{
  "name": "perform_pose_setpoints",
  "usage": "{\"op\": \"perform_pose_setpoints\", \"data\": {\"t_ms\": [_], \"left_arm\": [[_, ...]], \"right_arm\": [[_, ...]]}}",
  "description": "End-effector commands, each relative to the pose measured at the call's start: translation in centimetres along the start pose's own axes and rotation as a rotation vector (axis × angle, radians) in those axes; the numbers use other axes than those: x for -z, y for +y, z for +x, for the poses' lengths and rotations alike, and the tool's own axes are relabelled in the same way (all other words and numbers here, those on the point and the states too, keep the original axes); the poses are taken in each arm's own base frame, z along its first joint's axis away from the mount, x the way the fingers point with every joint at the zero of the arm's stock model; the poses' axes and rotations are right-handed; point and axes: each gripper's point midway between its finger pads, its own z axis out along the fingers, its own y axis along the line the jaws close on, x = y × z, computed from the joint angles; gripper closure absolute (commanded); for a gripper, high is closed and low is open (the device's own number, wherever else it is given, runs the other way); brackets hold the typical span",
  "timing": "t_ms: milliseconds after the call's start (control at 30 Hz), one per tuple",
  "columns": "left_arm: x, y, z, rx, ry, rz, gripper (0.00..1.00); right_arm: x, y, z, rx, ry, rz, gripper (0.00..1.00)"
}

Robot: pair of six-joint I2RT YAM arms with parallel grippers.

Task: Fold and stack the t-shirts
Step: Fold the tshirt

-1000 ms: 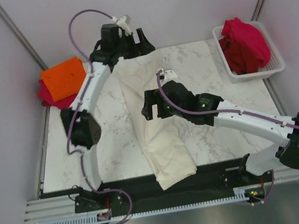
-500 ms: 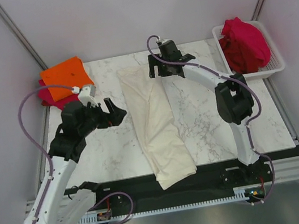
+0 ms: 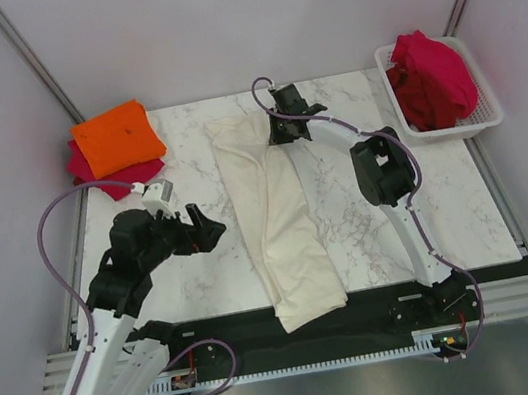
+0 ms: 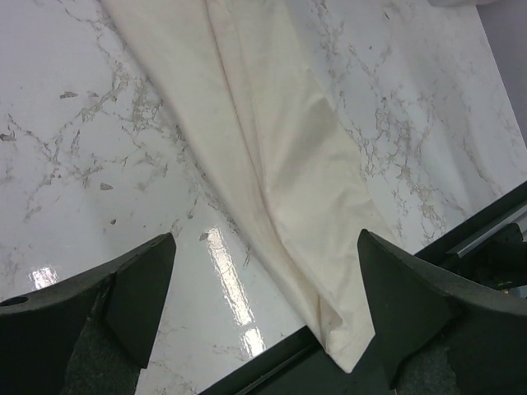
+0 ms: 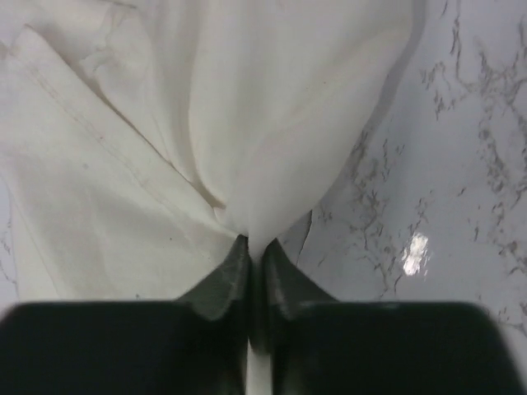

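Right claw [image 5: 254, 247] is pressed together on the cream t-shirt [image 3: 282, 215]. In the wrist view I see both fingers closed on a puckered fold of the cloth, with creases fanning out from the pinch. From the top camera that grip sits at the shirt's far end, on its right edge. The right arm is stretched far out over the surface [image 3: 195, 270].

The cream t-shirt lies as a long narrow strip, folded lengthwise, down the middle of the marble surface. It runs from the far side to the near edge, and its near end laps onto the black strip at the front.

Left claw [image 3: 211, 229] is spread wide and holds nothing. It's over bare marble just left of the shirt's middle, pointing toward it. In its wrist view I see the shirt's near half between the two fingers, but the fingers aren't touching the cloth.

The orange t-shirt [image 3: 114, 138] is folded at the far left corner, stacked on top of a folded crimson t-shirt [image 3: 133, 174] whose edges stick out below and to the left. More crimson t-shirts [image 3: 432, 78] are heaped unfolded in the white basket [image 3: 488, 114] at the far right corner, well apart from both claws.
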Motion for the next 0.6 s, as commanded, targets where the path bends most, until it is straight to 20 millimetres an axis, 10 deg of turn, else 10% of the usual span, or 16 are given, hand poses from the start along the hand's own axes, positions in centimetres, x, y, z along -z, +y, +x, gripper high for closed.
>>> {"op": "perform_pose_setpoints", "data": {"t_ms": [0,200,400,467,500,567], "left_arm": [[-0.6,-0.3,-0.7,-0.032,0.006,0.018,0.01],[-1.0,-0.1,-0.3,-0.027,0.025,0.013,0.01],[-1.2,0.0,-0.1,-0.023,0.037,0.008,0.01],[-1.4,0.1,0.0,-0.021,0.046,0.005,0.01],[-1.4,0.2,0.1,-0.02,0.05,0.004,0.01],[-1.8,0.4,0.4,-0.014,0.068,-0.003,0.01]], "right_arm": [[-1.5,-2.4,-2.0,-0.076,-0.073,0.066,1.0],[-2.7,-7.5,-7.1,-0.25,-0.246,0.23,1.0],[-4.4,-9.4,-6.3,-0.314,-0.258,0.265,1.0],[-4.4,-8.9,-6.4,-0.32,-0.256,0.238,0.79],[-4.3,-8.8,-6.4,-0.315,-0.251,0.224,0.34],[-3.3,-8.3,-7.2,-0.28,-0.248,0.185,0.11]]}}
